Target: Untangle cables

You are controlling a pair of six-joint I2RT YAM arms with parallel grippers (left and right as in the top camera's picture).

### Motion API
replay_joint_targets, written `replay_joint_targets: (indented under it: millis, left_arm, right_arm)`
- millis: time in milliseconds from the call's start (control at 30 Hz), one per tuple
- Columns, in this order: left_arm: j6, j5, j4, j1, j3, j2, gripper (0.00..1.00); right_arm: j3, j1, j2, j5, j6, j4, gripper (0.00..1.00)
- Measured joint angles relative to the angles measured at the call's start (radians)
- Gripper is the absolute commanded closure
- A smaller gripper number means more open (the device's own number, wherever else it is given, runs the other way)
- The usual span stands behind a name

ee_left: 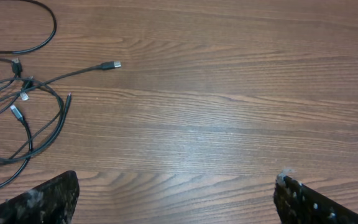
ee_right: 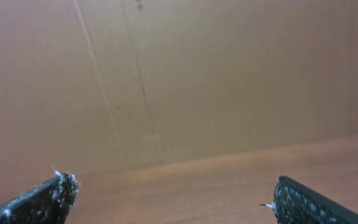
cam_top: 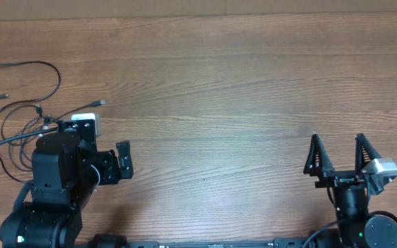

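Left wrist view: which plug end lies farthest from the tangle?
The silver-tipped plug, stretched out rightward alone; the other plugs lie bunched in the tangle.

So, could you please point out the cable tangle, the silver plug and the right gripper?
cable tangle [ee_left: 28, 83], left wrist view, cord crossing
silver plug [ee_left: 112, 64], left wrist view, tip
right gripper [cam_top: 338, 141], overhead view, between fingertips

- Thin black cables [cam_top: 38, 110], loosely tangled, lying flat at the far left of a wooden table [cam_top: 240, 103].
- At the top of the bunch, one wide open loop [ee_left: 55, 28], curving clear of the knot.
- Below it, several slack overlapping loops, crossing at a small knot where short silver-tipped ends bunch together.
- Stretching out to the right from the knot, one cord ending in a silver-tipped plug [ee_left: 112, 65], resting free on bare wood.
- Leftmost stretches cut off by the frame edge.
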Motion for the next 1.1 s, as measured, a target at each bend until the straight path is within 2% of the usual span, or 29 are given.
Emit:
replay_joint_targets:
  millis: [267, 433, 733, 1100]
  left_arm:
    - [0.0, 0.0, 0.0, 0.0, 0.0, 0.0, 0.0]
    - [0.0, 0.0, 0.0, 0.0, 0.0, 0.0, 0.0]
    - [0.0, 0.0, 0.0, 0.0, 0.0, 0.0, 0.0]
    - [0.0, 0.0, 0.0, 0.0, 0.0, 0.0, 0.0]
  right_arm:
    - [-0.155, 0.0, -0.002, -0.01, -0.003, 0.246, 0.0]
    - [-0.22, 0.0, -0.002, -0.01, -0.003, 0.336, 0.0]
    - [-0.319, 0.0, -0.002, -0.01, -0.003, 0.37, 0.0]
    - [-0.327, 0.0, -0.002, 0.013, -0.024, 0.283, 0.0]
